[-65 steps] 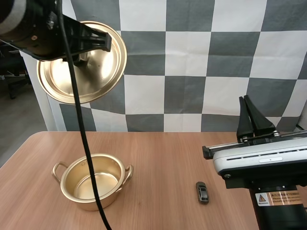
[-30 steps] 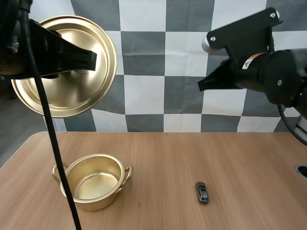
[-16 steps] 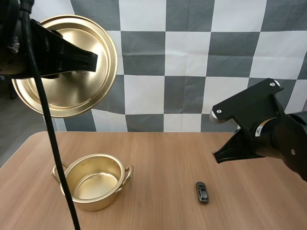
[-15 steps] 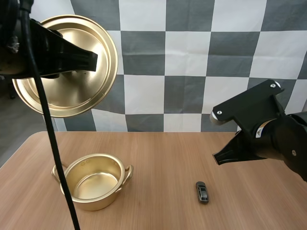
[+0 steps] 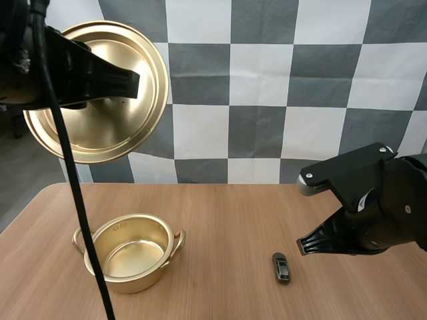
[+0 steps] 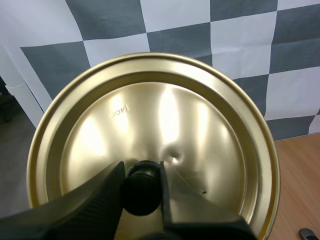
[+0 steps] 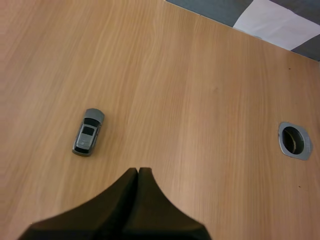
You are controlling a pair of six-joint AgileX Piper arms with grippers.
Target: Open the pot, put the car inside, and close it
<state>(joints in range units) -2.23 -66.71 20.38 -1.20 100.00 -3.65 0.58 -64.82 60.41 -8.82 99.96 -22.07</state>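
The left gripper (image 6: 142, 172) holds the lid (image 6: 150, 125) aloft, fingers pinching its knob (image 6: 142, 189); the pot (image 5: 127, 283) sits open on the bench (image 5: 227, 213). The right gripper (image 7: 138, 172), fingers pressed together, hovers near the car (image 7: 88, 132): it should spread them, line up across the car's narrow sides, then descend

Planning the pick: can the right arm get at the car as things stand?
Probably yes: the car lies alone on the table, nothing between it and the right pincer nearby. The pincer is shut, so it must open first.
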